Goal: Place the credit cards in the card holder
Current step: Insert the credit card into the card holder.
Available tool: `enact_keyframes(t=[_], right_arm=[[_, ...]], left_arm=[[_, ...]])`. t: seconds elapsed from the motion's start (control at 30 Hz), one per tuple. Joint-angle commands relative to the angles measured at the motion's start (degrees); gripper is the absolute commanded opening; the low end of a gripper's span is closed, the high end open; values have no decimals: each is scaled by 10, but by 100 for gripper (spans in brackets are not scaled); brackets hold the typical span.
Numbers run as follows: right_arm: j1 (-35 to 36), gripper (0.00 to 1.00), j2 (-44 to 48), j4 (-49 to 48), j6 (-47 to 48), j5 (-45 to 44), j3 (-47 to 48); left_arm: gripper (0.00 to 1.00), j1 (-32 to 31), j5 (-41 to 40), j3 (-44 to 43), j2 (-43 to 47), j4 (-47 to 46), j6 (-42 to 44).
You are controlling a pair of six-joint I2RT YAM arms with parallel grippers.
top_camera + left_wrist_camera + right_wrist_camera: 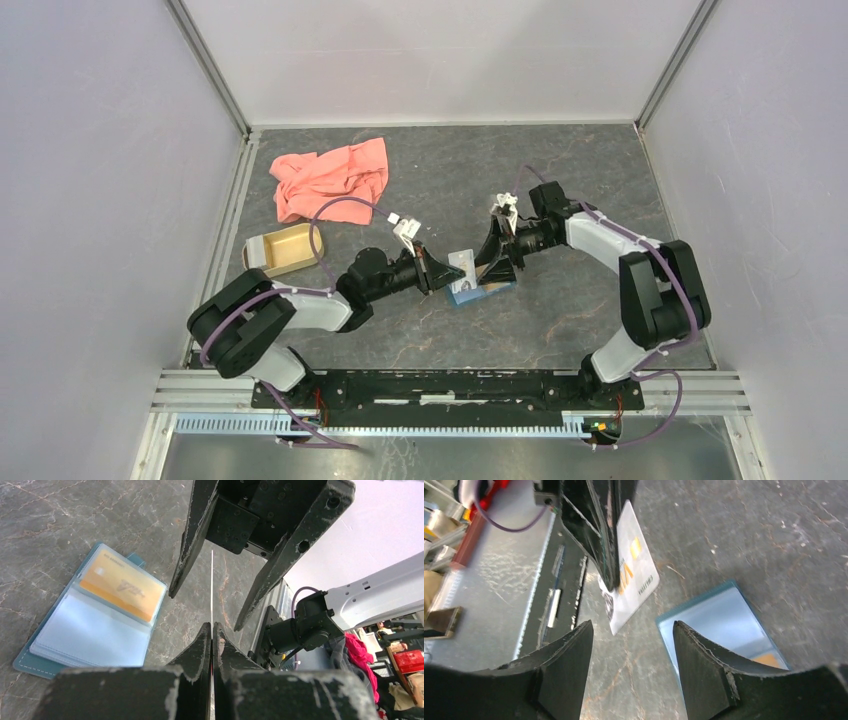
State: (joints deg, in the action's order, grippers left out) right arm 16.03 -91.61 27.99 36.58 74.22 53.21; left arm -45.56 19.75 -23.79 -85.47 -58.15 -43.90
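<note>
**Count.** Two credit cards are showing, along with one card holder, two end effectors, one pink cloth and one tan tray.

**End effectors.** The left end effector [212, 628] is gripping the pale card [634, 577], jaws pressed tight on one end, and is holding it on edge above the counter [580, 170]. The right end effector [632, 626] is standing wide. Its two fingers are sitting either side of the card's free end, with a gap showing on both sides.

**Task items.** The card holder [85, 630] is lying open on the counter just beside the two end effectors. The gold card [122, 586] is sitting inside one of its clear sleeves.

**View differences.**
- **Left wrist view:** it is showing the pale card only as a thin white line, edge-on, but the gold card in full.
- **Right wrist view:** it is showing the pale card's printed face, with a small gold chip and orange lettering. Of the gold card it is showing only an orange corner.
- **Top view:** it alone is showing the pink cloth [330, 180], crumpled at the far left, and the tan tray [280, 250] near it, both well apart from the card holder. The sleeve contents are too small to make out there.
</note>
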Motion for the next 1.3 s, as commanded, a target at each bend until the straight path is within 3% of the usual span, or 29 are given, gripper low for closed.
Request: enact_keyframes(t=[0.0,0.07,0.23,0.37,0.43,0.5,0.67,0.73,0.9,1.03,1.27], right_arm=[[5,64,-61,297,274,85,94],[8,60,-107,436,415,95,132],[28,57,-104,440,421,98,132],[31,18,-107,439,407,98,141],[32,6,-113,439,402,98,144],[32,0,-115,440,401,96,146],[27,0,-112,439,402,96,144],[27,0,-112,439,403,98,143],[27,0,-114,440,403,99,141],[27,0,-116,439,405,100,140],[27,0,-123,439,406,97,141]], left_arm=[[3,2,26,8,-14,-86,32],[4,2,33,9,-19,-105,29],[4,2,45,6,-39,-135,15],[7,2,40,15,-43,-156,8],[16,2,26,25,-34,-161,10],[30,2,8,38,-18,-161,14],[75,13,-17,86,54,-150,44],[81,22,-4,96,81,-128,57],[83,27,40,88,105,-83,87],[78,27,64,64,74,-83,94],[53,27,103,27,-9,-152,56]])
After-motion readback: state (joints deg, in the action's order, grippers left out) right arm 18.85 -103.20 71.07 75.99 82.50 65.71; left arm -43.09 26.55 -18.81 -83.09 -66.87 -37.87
